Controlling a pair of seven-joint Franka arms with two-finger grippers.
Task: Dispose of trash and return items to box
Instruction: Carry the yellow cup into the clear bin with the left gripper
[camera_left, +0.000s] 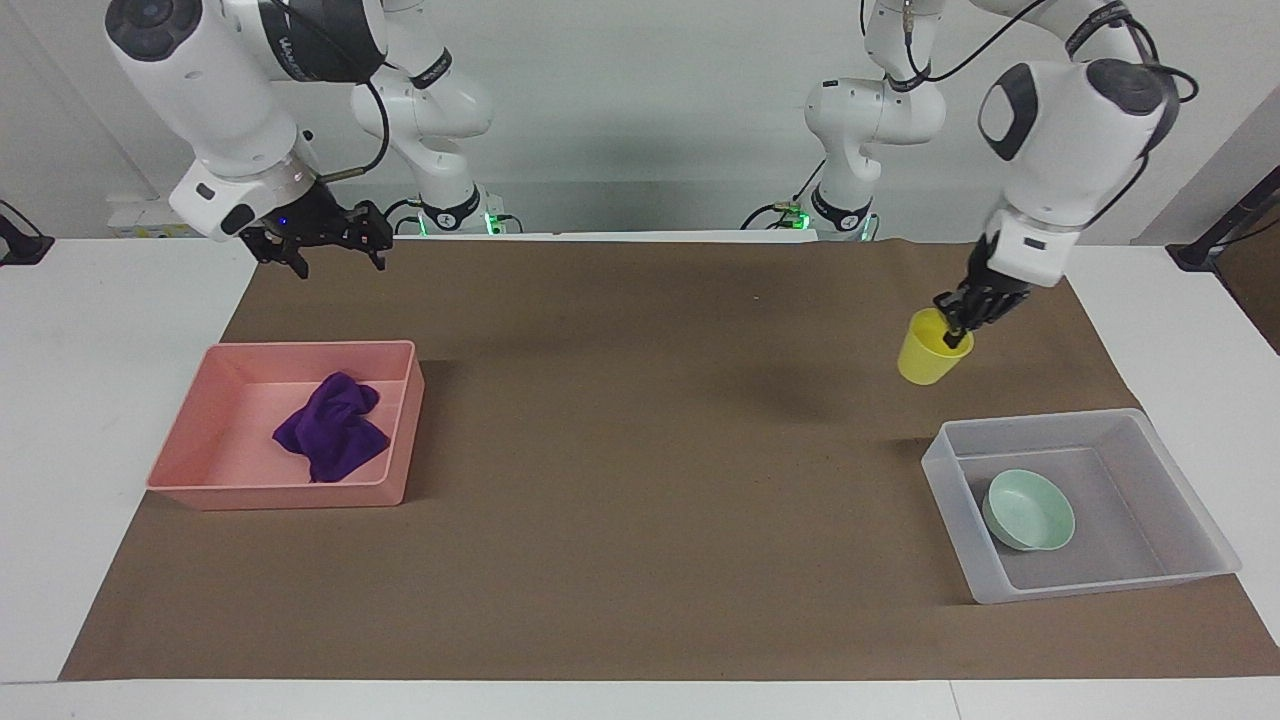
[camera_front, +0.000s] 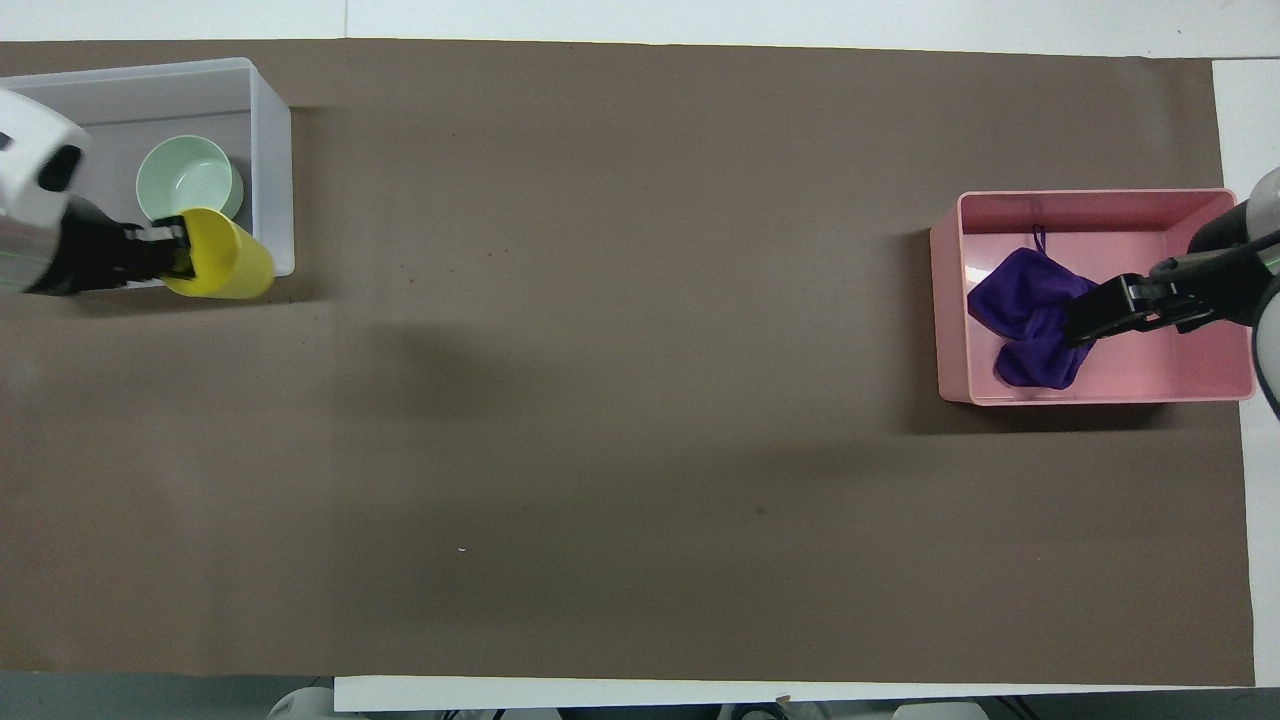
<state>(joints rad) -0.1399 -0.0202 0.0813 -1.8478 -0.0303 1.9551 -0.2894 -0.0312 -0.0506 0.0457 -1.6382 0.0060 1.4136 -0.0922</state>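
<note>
My left gripper (camera_left: 962, 322) is shut on the rim of the yellow cup (camera_left: 930, 350) and holds it tilted in the air, over the mat beside the translucent box (camera_left: 1040, 424). In the overhead view the left gripper (camera_front: 172, 256) and the cup (camera_front: 228, 268) cover the box's wall (camera_front: 272, 150). The mint-green bowl (camera_left: 1030, 510) (camera_front: 188, 182) lies in the box. The purple cloth (camera_left: 333, 428) (camera_front: 1020, 305) lies in the pink tray (camera_left: 300, 494) (camera_front: 945, 300). My right gripper (camera_left: 335, 252) (camera_front: 1090, 318) is open and empty, high over the tray.
A brown mat (camera_left: 640, 450) covers the table between the tray and the box. White table shows around it at both ends.
</note>
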